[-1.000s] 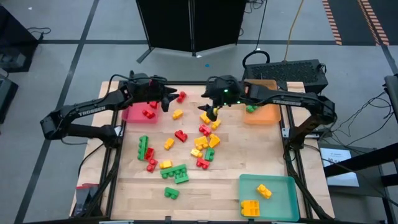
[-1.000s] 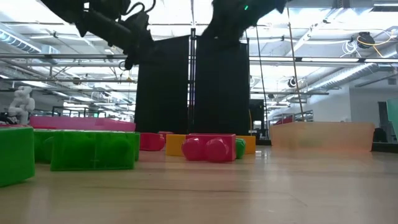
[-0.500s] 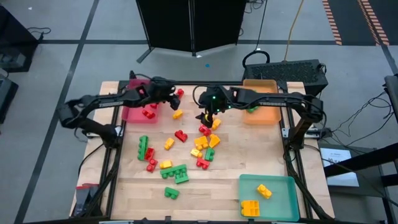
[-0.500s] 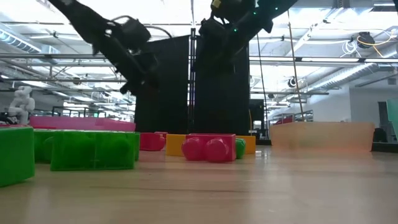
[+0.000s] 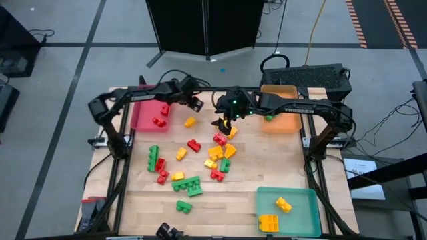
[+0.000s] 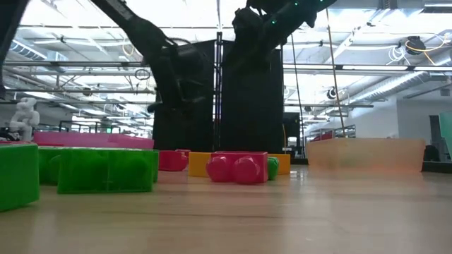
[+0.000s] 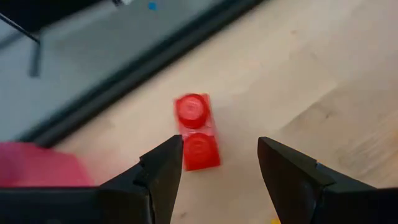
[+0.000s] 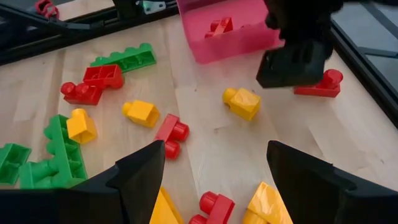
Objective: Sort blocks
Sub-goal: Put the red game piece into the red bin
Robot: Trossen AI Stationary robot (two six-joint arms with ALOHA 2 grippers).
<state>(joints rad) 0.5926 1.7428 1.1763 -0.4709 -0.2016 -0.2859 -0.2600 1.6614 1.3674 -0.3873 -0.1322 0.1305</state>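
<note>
**Left claw lines up on a stray red brick**

Near the table's far edge, the left claw has come down to the right of the red tray and now hovers, fingers apart, above a lone red block lying just beside that tray. Its jaws have widened over the last second, which suggests a pick for the red tray is next. The right claw, also apart and empty, has crept toward the central heap of blocks. Three trays stand around: red with two red bricks, orange tray with one green, teal tray with two yellow. About twenty bricks remain loose.
</note>
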